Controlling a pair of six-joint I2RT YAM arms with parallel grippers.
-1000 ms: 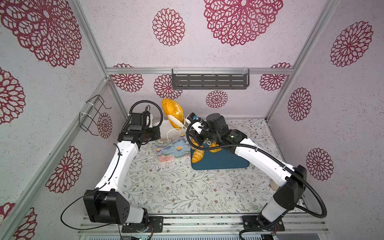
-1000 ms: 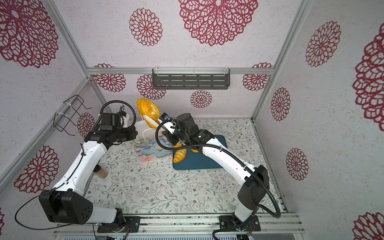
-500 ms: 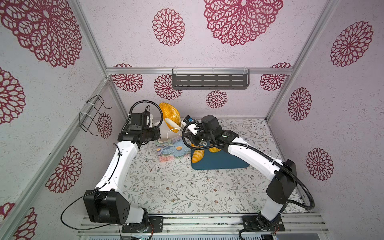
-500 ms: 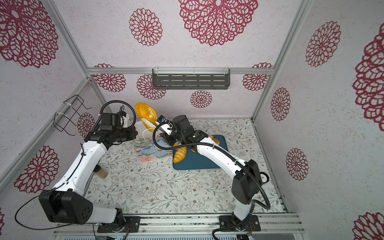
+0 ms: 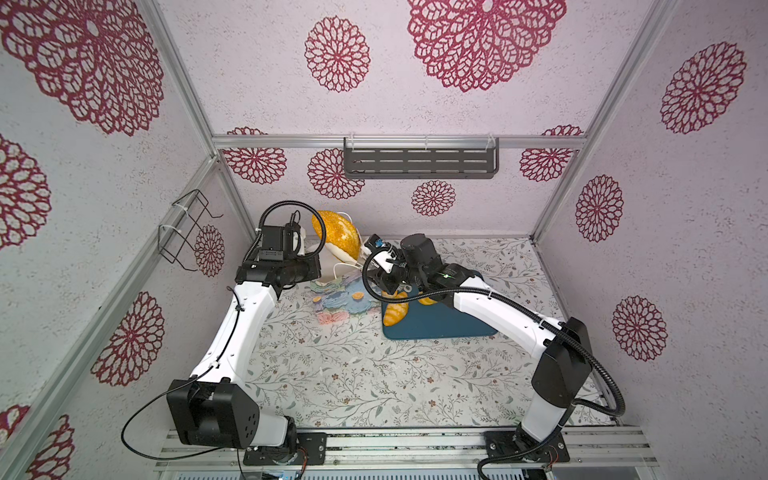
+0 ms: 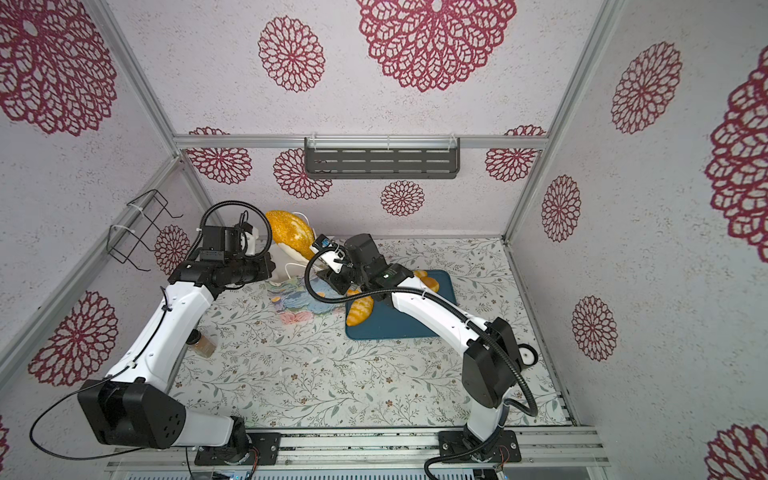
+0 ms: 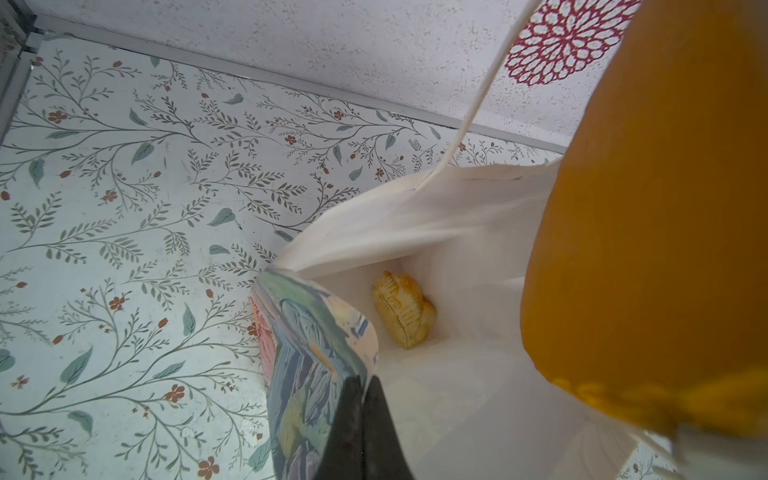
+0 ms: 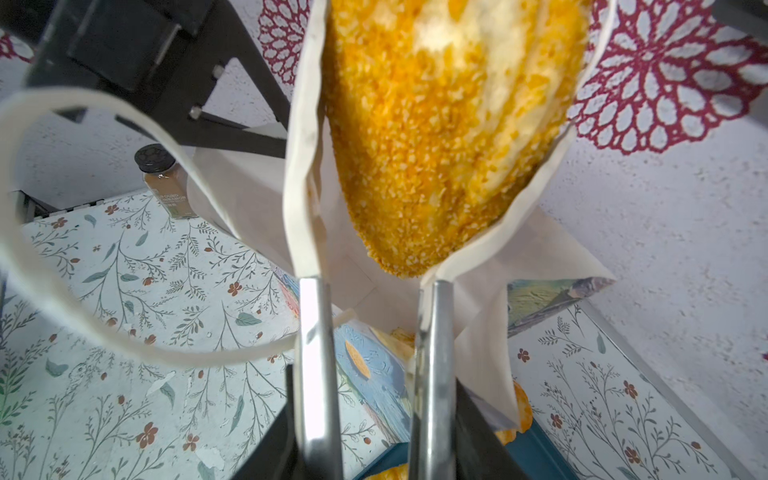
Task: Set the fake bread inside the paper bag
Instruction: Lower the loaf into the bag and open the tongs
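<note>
Seemingly loaf in tongs, beyond right gripper, overhangs paper bag.

I worked inside a staged robot test cell. Pale papered wall panels printed with crimson flower medallions sat in bare aluminium struts. The leaf-patterned tabletop ended at a slotted aluminium rail, where my arm bases were bolted. A dark slotted metal shelf hung on the back wall.
</note>
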